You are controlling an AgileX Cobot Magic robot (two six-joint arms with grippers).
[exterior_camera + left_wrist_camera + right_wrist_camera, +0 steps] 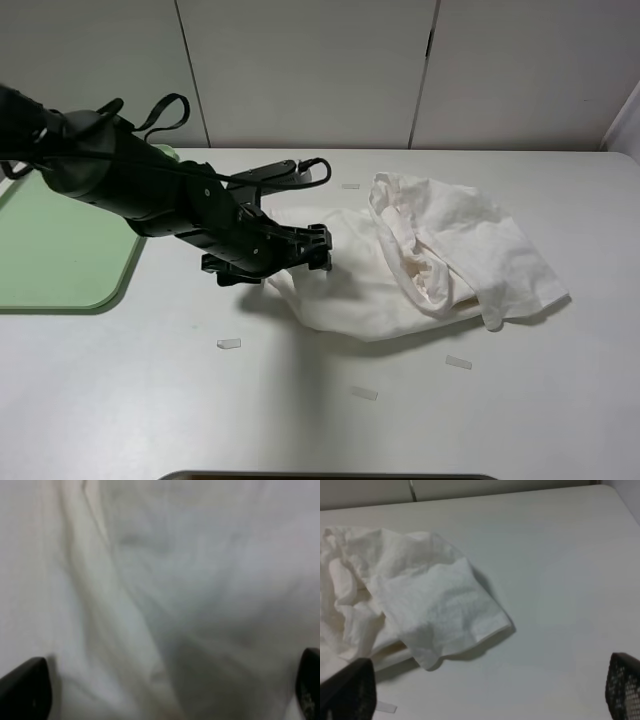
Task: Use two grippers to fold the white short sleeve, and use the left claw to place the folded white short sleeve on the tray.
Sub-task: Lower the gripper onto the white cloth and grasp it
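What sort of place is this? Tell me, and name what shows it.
Probably a robotics lab test bench: a plain white table before blank wall panels, the left end effector over a crumpled white short sleeve, a green tray, and tape strips on the tabletop.

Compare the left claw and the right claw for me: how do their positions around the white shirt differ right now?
The left claw hangs over one edge of the white shirt, and cloth fills its wrist view. The right claw sits back from the shirt, with bare table ahead. The left claw shows in the high view, while the right claw is outside it. Both are open, and neither grips cloth.
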